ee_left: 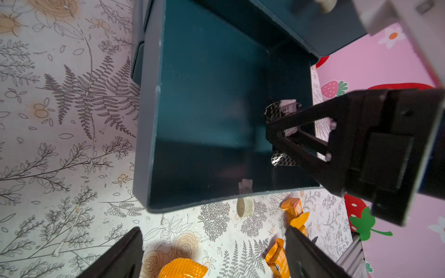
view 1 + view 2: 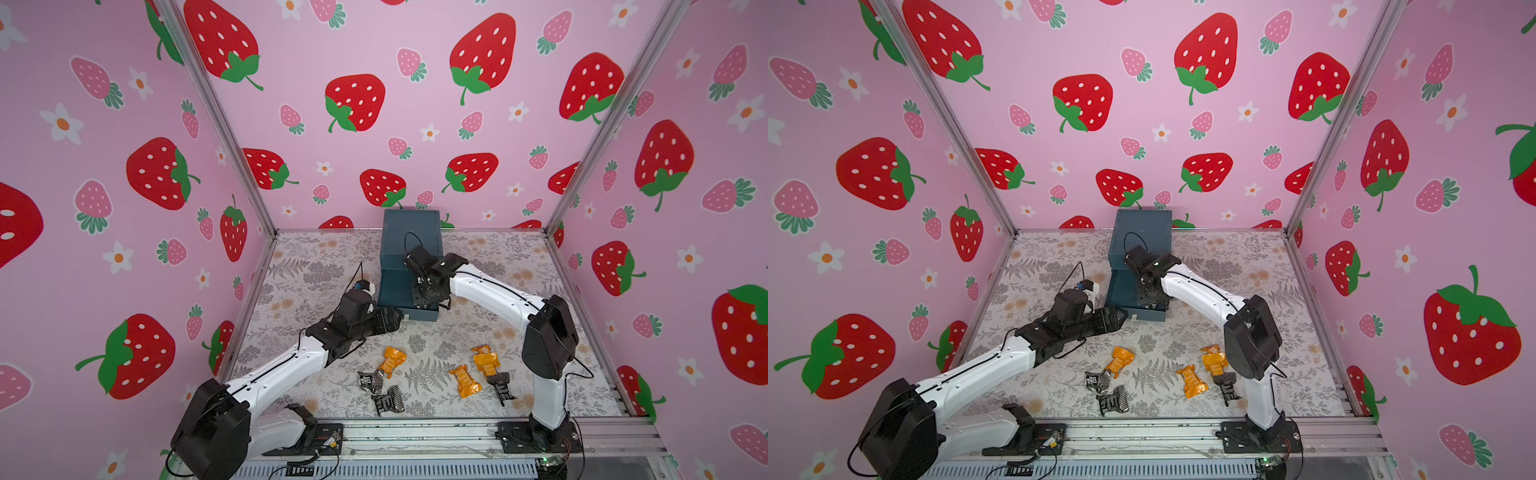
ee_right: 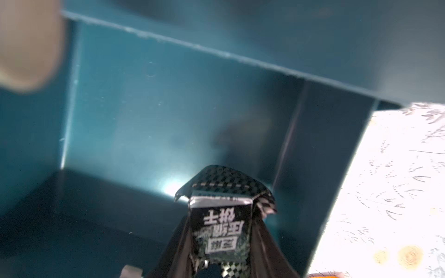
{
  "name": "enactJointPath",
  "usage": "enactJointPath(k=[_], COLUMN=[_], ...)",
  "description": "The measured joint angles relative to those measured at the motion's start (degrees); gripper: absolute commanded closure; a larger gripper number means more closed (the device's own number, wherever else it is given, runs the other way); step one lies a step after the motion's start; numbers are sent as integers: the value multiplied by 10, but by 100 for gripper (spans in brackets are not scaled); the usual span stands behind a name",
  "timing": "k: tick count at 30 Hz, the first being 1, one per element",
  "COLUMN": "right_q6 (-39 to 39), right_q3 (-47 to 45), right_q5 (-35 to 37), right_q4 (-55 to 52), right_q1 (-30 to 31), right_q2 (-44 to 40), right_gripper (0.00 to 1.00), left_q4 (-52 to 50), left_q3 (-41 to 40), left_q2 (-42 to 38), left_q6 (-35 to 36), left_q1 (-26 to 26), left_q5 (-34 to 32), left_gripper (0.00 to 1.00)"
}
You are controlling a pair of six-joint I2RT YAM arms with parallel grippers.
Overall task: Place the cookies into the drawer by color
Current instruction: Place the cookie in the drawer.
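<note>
Pink walls printed with red strawberries close in a table [image 2: 316,266] covered in a grey fern-and-flower print.

At the left, the left arm reaches in towards the middle. The left gripper [image 2: 392,318] sits just beside the near left corner of the open drawer [image 1: 144,134]. Its jaws stand wide apart with nothing between them; the wrist view shows printed table and an orange cookie lying on it, beyond the 2 fingers [image 1: 120,257].

Near that arm, towards the front of the table, lies a cluster of 3 cookies. An orange cookie [image 2: 392,360] touches a black-patterned cookie [image 2: 372,380], and a second black one [image 2: 388,400] lies just in front of them.

In the middle, against the back wall, stands the dark teal drawer unit [image 2: 409,237]. 1 drawer is pulled out towards the arms, with a small white pull tab [image 1: 245,206] on its front. Its floor is bare teal wherever it shows.

The right arm bends in from the right and points down into that drawer. The right gripper [image 3: 221,223] is closed tight on a held cookie [image 3: 221,183], a black checker-patterned packet with white lettering. The packet is inside the drawer, near its right wall. I cannot tell whether it touches the floor.

To the right, on the table, lie 3 more cookies: an orange packet [image 2: 465,381], another orange one [image 2: 486,359] behind it, and a black packet [image 2: 503,384] touching that one's near end.
</note>
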Motion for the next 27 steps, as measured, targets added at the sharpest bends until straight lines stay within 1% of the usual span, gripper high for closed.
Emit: enactJointPath(k=[2, 5, 8, 12, 14, 16, 19, 23, 27], right_q6=[0, 0, 0, 0, 0, 0, -1, -3, -8], right_q3=[1, 19, 27, 27, 29, 30, 31, 18, -5], right_q5=[10, 20, 27, 27, 26, 26, 25, 14, -3], right_q4=[-2, -15, -16, -19, -20, -21, -21, -15, 0], right_q1=[0, -1, -2, -6, -7, -6, -6, -7, -7], right_q2=[2, 19, 35, 44, 44, 44, 43, 19, -48], right_gripper=[66, 61, 59, 50, 49, 43, 40, 38, 37], left_q4=[-2, -6, -9, -9, -12, -16, -24, -52, -95], left_q3=[0, 0, 0, 0, 0, 0, 0, 3, 17], left_q2=[-5, -16, -26, -29, -29, -29, -35, -59, -96], left_q6=[0, 0, 0, 0, 0, 0, 0, 0, 3], left_q1=[0, 0, -1, -3, -3, -3, -4, -5, -7], left_q5=[-2, -7, -9, -13, -13, -13, -13, -23, -41], left_gripper=[5, 5, 4, 4, 4, 4, 4, 5, 6])
